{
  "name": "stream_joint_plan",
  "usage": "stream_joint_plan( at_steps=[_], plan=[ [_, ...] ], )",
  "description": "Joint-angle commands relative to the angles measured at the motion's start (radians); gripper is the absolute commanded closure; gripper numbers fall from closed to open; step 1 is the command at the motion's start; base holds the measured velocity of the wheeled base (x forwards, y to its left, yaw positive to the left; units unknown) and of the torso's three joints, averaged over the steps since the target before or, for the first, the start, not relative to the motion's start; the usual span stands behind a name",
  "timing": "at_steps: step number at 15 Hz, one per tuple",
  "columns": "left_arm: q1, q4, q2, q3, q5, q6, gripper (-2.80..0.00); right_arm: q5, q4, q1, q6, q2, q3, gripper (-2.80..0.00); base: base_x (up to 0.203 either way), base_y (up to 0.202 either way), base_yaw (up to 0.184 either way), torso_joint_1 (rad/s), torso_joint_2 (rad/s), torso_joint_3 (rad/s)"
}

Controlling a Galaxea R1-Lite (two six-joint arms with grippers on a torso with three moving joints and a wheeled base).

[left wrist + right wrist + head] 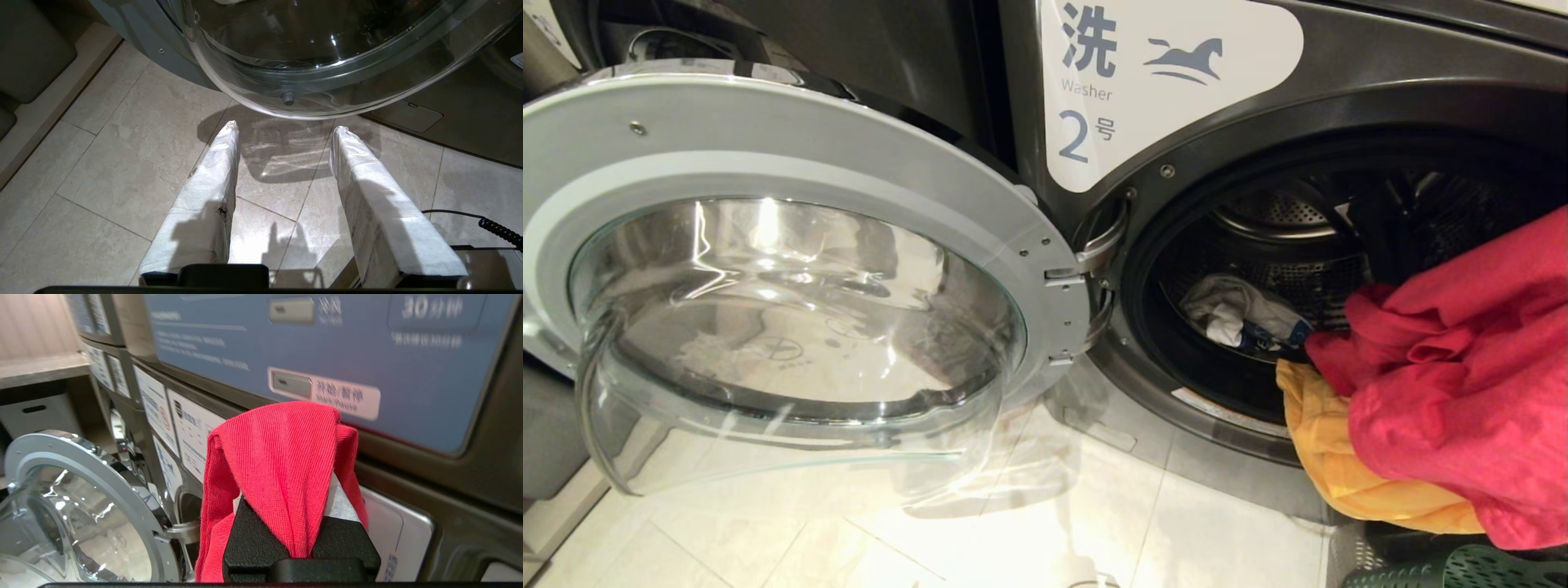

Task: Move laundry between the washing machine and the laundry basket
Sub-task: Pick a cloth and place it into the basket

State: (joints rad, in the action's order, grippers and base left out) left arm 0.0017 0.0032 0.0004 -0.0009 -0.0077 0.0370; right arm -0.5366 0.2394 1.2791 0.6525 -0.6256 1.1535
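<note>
The right gripper [300,522] is pinching a fold of the red garment [282,457], its jaws drawn nearly together with the cloth draping over them and hiding the tips. From the head camera the gripper itself is out of sight; only the red garment [1470,367] is hanging in front of the washing machine [1339,106] opening, with a yellow-orange piece [1339,457] hanging just under it. Below them the rim of the green basket [1462,567] is showing, and a white garment [1233,314] is lying inside the drum.

This looks like the carrying step between drum and basket; which way the load is going cannot be read from here. The next move is calling for the gripper to bring the cloth fully over its destination before letting go, keeping the trailing yellow piece from catching on the door rim.

The left gripper [286,134] is hanging parked over the floor tiles [122,155] below the open glass door [327,61], its padded fingers [212,183] standing apart and holding nothing.
</note>
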Motion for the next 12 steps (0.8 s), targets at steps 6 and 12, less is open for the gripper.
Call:
stream_joint_plan(
  at_steps=[6, 12],
  plan=[
    [0.000, 0.000, 0.000, 0.000, 0.000, 0.001, 0.00, 0.352, -0.006, -0.023, 0.022, 0.035, -0.019, 0.00, 0.000, 0.000, 0.000, 0.000, 0.00, 0.000],
    [0.000, 0.000, 0.000, 0.001, 0.000, 0.000, 0.00, 0.687, -0.003, -0.040, 0.009, 0.035, -0.018, 0.00, 0.000, 0.000, 0.000, 0.000, 0.00, 0.000]
  ],
)
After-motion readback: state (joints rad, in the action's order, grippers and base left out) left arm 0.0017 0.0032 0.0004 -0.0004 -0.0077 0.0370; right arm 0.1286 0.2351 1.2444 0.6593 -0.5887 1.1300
